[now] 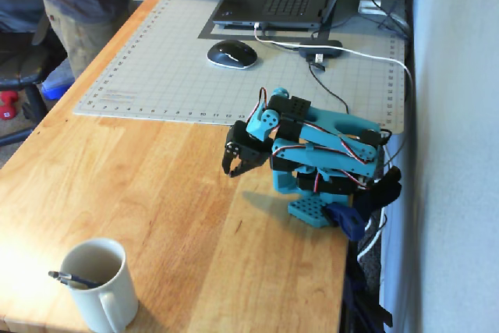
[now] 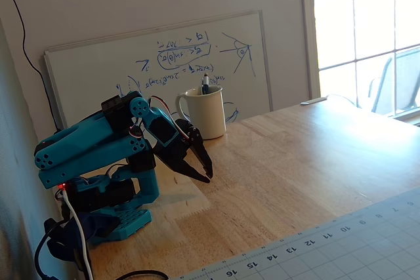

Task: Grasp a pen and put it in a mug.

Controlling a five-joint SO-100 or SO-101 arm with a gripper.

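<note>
Most of the pen (image 1: 69,278) is hidden inside the mug (image 1: 97,286); only its blue upper end leans out over the rim, and in a fixed view just a dark tip (image 2: 205,85) shows. The cream-white mug stands on the wooden desk (image 1: 171,216). The end effector (image 1: 236,168) hangs empty, jaws nearly closed, well apart from the mug.

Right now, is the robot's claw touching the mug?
Apart. In a fixed view, bare wooden table lies between the gripper and the mug, which has the pen inside.
</note>
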